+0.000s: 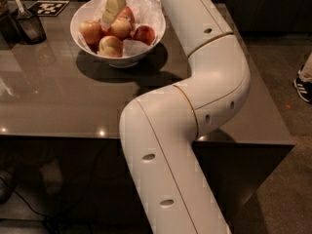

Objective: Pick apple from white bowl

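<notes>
The white bowl point(78, 18) stands at the back of the grey table, lined with crumpled white paper. It holds several red-yellow apples point(111, 46). My gripper point(113, 11) hangs from the top edge of the view and reaches down into the bowl. Its pale tip lies over the apples at the bowl's middle, against one apple point(122, 28). The wrist is cut off by the top of the view. My white arm point(204, 82) bends from the lower middle up to the bowl.
A small dark container with a utensil point(30, 27) stands left of the bowl. A black-and-white marker card point(48, 7) lies behind it. The table's front edge point(58, 135) and right edge point(273, 111) drop to the floor. A shoe point(304, 84) shows at the far right.
</notes>
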You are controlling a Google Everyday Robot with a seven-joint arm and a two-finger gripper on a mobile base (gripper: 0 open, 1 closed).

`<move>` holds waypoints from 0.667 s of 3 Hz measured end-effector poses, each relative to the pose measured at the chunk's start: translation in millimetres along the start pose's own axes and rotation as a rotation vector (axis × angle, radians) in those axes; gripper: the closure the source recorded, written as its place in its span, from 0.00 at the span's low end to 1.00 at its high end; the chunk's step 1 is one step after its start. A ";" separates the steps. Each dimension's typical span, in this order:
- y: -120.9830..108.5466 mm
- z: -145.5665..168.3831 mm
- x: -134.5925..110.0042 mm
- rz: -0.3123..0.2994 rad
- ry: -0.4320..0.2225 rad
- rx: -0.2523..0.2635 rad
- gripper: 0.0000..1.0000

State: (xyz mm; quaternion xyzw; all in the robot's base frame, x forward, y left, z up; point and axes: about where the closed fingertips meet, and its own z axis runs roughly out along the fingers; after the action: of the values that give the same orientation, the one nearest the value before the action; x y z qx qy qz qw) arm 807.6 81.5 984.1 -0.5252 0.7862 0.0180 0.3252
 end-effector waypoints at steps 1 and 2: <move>-1.4 13.2 11.3 0.058 0.004 -0.020 0.00; 2.3 28.2 17.6 0.106 0.008 -0.049 0.00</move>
State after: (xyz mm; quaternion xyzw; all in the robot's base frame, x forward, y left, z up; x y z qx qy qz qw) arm 815.4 78.7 951.8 -0.4907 0.8136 0.0521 0.3077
